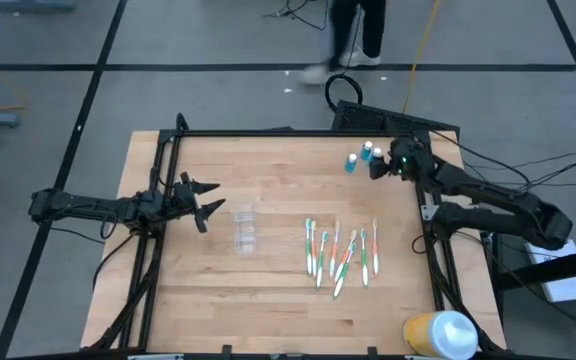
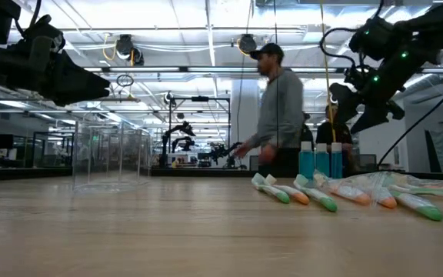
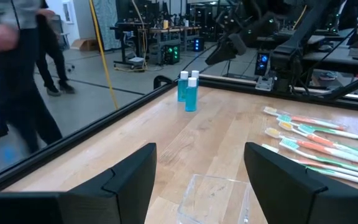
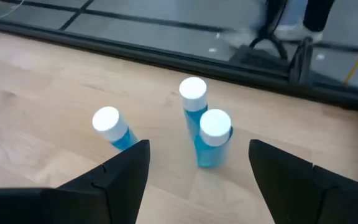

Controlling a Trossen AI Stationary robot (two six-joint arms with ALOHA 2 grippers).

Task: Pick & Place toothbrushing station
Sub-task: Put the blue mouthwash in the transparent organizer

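A small clear plastic cup (image 1: 246, 228) stands on the wooden table, left of centre. Several green, orange and white toothbrushes (image 1: 340, 252) lie flat in a loose row, right of centre. Three small blue tubes with white caps (image 1: 364, 156) stand close together at the far right. My left gripper (image 1: 206, 206) is open and empty, level, just left of the cup, which shows low between its fingers in the left wrist view (image 3: 216, 198). My right gripper (image 1: 376, 170) is open just beside the tubes, above the table; the tubes are still ahead of its fingers, not between them.
A big yellow container with a white lid (image 1: 440, 335) lies at the table's near right corner. A black frame rail (image 1: 288, 132) runs along the far edge. A person (image 2: 279, 108) walks in the room beyond the table. Bare wood lies between the cup and the toothbrushes.
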